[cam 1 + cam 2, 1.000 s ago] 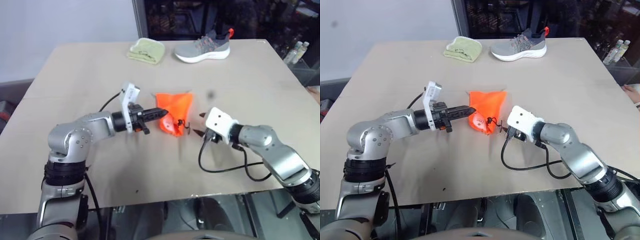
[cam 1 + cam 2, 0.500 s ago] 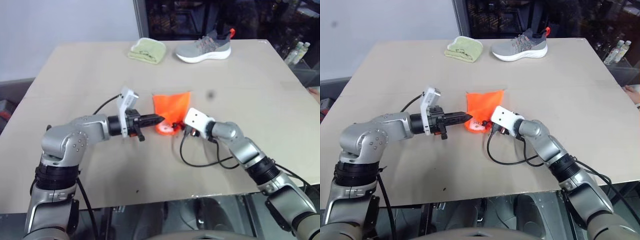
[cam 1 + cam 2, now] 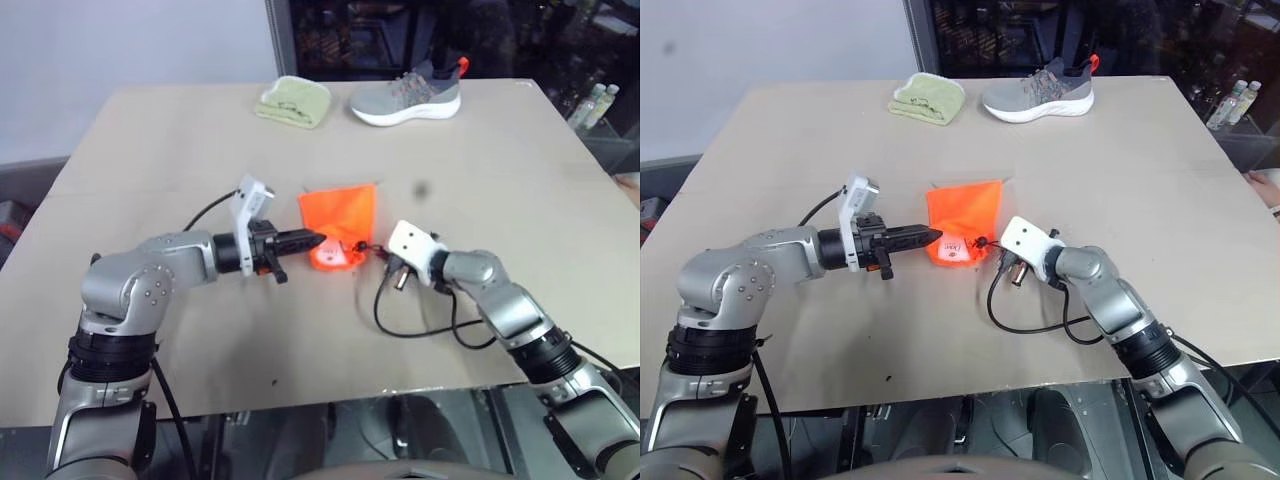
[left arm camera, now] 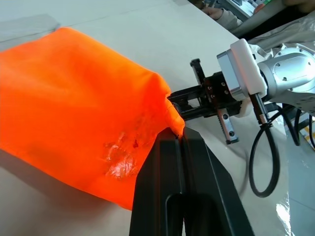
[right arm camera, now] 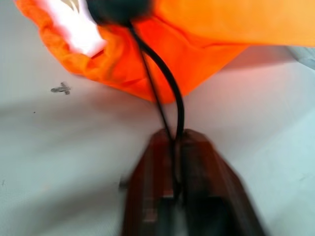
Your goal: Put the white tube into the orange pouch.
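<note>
Two grippers meet at the pouch (image 3: 963,216), one on each side of its near end. Left gripper (image 3: 930,237) has its black fingers pressed together, pinching the pouch's edge at the near left corner, as the left wrist view shows: the orange fabric rises out from between the fingertips. It points roughly level, toward the robot's right. Right gripper (image 3: 1000,254) comes in from the other side, pointing left and slightly downward; its fingers (image 5: 197,162) stand narrow, closed on the black cord (image 5: 170,86), which runs from between them up to the pouch's mouth.

Pouch lies just beyond both grippers on the table (image 3: 1120,150), its long axis running away from the robot, mouth at the near end and closed end farther off. Fabric at the mouth is bunched and lifted a little where the left gripper holds it.

Tube (image 3: 954,248) sits in the pouch's mouth, right between the two grippers; a white end with small print shows in the opening. Its long axis cannot be told from what shows, since the rest is covered by fabric. In the right wrist view the same white patch (image 5: 74,24) lies inside the gathered orange rim beside the cord.

Farther off, well beyond the pouch at the far edge, lie a folded green cloth (image 3: 928,98) and a grey shoe (image 3: 1038,92), side by side.
</note>
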Robot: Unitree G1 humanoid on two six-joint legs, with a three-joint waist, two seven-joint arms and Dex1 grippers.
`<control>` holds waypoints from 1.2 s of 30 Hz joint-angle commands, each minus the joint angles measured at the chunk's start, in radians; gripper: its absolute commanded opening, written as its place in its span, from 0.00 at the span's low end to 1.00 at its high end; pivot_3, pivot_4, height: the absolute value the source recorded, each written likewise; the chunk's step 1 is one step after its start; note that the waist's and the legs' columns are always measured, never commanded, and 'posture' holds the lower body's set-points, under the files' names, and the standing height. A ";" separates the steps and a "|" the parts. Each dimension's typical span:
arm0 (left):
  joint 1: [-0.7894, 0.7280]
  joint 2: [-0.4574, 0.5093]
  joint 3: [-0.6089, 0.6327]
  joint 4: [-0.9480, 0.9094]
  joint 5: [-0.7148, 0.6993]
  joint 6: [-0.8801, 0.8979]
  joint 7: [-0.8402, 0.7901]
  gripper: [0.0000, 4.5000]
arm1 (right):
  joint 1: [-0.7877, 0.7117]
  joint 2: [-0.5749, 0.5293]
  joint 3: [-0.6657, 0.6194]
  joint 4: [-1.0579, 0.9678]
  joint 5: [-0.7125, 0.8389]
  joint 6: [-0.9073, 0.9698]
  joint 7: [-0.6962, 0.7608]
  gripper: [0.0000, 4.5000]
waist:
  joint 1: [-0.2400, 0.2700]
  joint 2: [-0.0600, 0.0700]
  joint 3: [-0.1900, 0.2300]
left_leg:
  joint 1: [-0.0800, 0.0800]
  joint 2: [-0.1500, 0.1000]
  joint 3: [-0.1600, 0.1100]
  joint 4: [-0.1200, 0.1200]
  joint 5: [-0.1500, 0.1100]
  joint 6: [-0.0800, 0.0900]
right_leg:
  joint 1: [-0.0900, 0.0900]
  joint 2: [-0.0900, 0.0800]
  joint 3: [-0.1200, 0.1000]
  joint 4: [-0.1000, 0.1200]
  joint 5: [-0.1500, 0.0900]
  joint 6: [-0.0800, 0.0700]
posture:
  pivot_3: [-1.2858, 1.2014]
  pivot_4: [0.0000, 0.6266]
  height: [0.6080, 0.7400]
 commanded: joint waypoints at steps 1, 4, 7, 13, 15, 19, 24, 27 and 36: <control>-0.017 -0.001 0.019 -0.004 0.004 -0.024 -0.009 0.00 | 0.009 0.000 -0.008 -0.014 -0.017 0.016 0.000 0.48 | 0.000 0.000 0.000 | 0.000 0.000 0.000 0.000 0.000 0.000 | 0.000 0.000 0.000 0.000 0.000 0.000 | 0.52 0.24 1.00; -0.018 -0.002 0.016 -0.004 0.011 -0.028 -0.012 0.00 | 0.014 0.019 -0.023 0.005 -0.004 0.015 0.002 0.48 | 0.000 0.000 0.000 | 0.000 0.000 0.000 0.000 0.000 0.000 | 0.000 0.000 0.000 0.000 0.000 0.000 | 0.52 0.24 1.00; -0.015 -0.006 0.017 -0.010 0.011 -0.028 -0.009 0.00 | 0.017 0.029 -0.026 0.007 0.007 0.011 0.019 0.19 | 0.000 0.000 0.000 | 0.000 0.000 0.000 0.000 0.000 0.000 | 0.000 0.000 0.000 0.000 0.000 0.000 | 0.52 0.24 1.00; 0.003 -0.013 0.011 -0.022 0.026 -0.039 -0.001 0.00 | 0.009 -0.003 -0.074 -0.078 0.009 0.038 0.023 0.03 | 0.000 0.000 0.000 | 0.000 0.000 0.000 0.001 0.000 0.000 | 0.000 0.000 0.000 0.000 0.000 0.000 | 0.52 0.24 1.00; 0.015 0.000 -0.001 -0.028 0.045 -0.050 -0.009 0.00 | -0.003 -0.047 -0.114 -0.162 0.017 0.088 0.034 0.03 | 0.002 0.001 0.000 | 0.000 0.000 0.000 0.001 0.000 0.000 | 0.000 0.000 0.000 0.000 0.000 0.000 | 0.52 0.24 1.00; 0.049 0.034 -0.011 -0.059 0.043 -0.077 -0.073 0.00 | -0.084 -0.126 -0.194 -0.372 0.052 0.255 0.059 0.03 | 0.001 0.001 0.001 | -0.001 0.000 0.000 0.000 0.000 0.000 | 0.000 -0.001 0.000 0.000 0.000 0.000 | 0.52 0.24 1.00; 0.026 0.034 -0.046 -0.094 0.067 -0.152 -0.143 0.45 | -0.146 -0.160 -0.200 -0.492 0.087 0.387 0.070 0.00 | 0.003 0.001 0.001 | 0.000 0.001 -0.002 -0.001 0.000 0.000 | 0.000 0.000 -0.002 0.000 0.000 0.000 | 0.52 0.24 1.00; -0.052 0.008 -0.058 -0.091 0.028 -0.135 -0.167 0.47 | -0.164 -0.166 -0.187 -0.511 0.091 0.414 0.067 0.00 | 0.006 0.001 0.001 | -0.002 0.000 -0.001 0.001 0.000 0.000 | 0.000 -0.001 -0.002 0.000 0.000 0.000 | 0.52 0.24 1.00; -0.270 -0.216 -0.299 0.173 0.255 -0.250 -0.125 0.47 | -0.193 -0.175 -0.175 -0.542 0.108 0.456 0.049 0.00 | 0.008 0.001 0.001 | -0.002 -0.002 0.001 0.005 0.000 0.001 | 0.003 0.000 -0.004 0.000 0.000 0.000 | 0.52 0.24 1.00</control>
